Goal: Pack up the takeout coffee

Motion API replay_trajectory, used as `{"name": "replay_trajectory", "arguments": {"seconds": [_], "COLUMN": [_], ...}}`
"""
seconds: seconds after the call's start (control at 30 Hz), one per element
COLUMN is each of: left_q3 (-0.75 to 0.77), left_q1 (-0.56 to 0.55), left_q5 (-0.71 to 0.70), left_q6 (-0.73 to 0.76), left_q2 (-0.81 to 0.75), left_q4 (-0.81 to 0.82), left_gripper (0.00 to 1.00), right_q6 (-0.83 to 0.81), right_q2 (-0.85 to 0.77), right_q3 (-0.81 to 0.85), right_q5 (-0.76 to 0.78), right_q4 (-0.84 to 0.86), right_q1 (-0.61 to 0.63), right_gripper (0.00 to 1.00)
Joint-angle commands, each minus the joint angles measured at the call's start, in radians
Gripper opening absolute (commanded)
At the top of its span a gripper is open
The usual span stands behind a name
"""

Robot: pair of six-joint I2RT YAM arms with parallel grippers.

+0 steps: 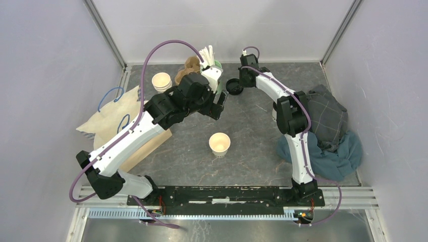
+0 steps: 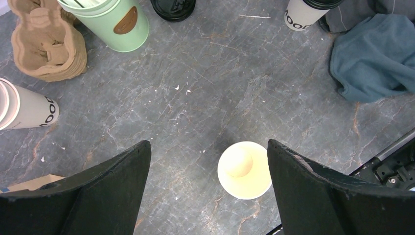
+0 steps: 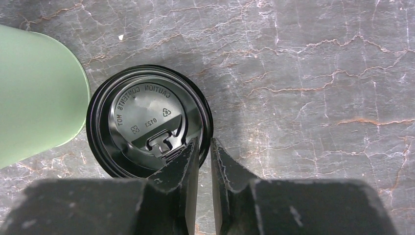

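Observation:
The takeout coffee (image 2: 303,13), a white cup with dark print and a black lid, stands at the top right of the left wrist view, beside the cloths. I cannot make it out in the top view. My left gripper (image 2: 208,144) is open and empty, high above the table, with a lidless white cup (image 2: 243,169) below it near the right finger. That cup stands mid-table (image 1: 219,143). My right gripper (image 3: 204,144) is closed to a narrow gap over the rim of a loose black lid (image 3: 147,120) lying on the table (image 1: 233,85).
A mint green holder (image 2: 112,22) with straws, a brown pulp cup carrier (image 2: 46,41) and stacked lidless cups (image 2: 24,105) stand at the back. A brown paper bag (image 1: 149,146) lies left. Cloths (image 1: 328,131) are piled right.

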Motion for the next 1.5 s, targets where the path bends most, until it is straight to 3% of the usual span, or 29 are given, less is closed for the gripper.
{"name": "replay_trajectory", "arguments": {"seconds": [0.0,0.43,0.67,0.77,0.9,1.23,1.37,1.47], "left_q3": [0.009,0.014,0.012,0.011,0.011,0.009,0.01,0.01], "left_q1": [0.006,0.006,0.006,0.006,0.006,0.006,0.006,0.006], "left_q5": [0.008,0.009,0.012,0.009,0.007,0.009,0.009,0.011], "left_q6": [0.055,0.056,0.057,0.062,0.062,0.065,0.066,0.066], "left_q2": [-0.008,-0.007,-0.012,-0.012,-0.013,-0.015,-0.014,-0.011], "left_q4": [0.018,0.015,0.014,0.014,0.016,0.02,0.02,0.021], "left_gripper": [0.94,0.94,0.94,0.94,0.94,0.94,0.94,0.94], "right_q6": [0.0,0.014,0.03,0.085,0.154,0.186,0.188,0.183], "right_q2": [0.01,0.008,-0.014,-0.046,-0.12,-0.062,-0.069,-0.052], "right_q3": [0.046,0.071,0.072,0.089,-0.025,-0.004,-0.024,-0.013], "right_q5": [0.029,0.05,0.054,-0.013,-0.057,-0.116,-0.118,-0.12], "right_q4": [0.012,-0.008,-0.022,-0.058,-0.005,0.015,0.031,0.029], "right_q1": [-0.004,-0.012,-0.015,-0.03,-0.041,-0.049,-0.049,-0.05], "right_gripper": [0.19,0.0,0.0,0.0,0.0,0.0,0.26,0.33]}}
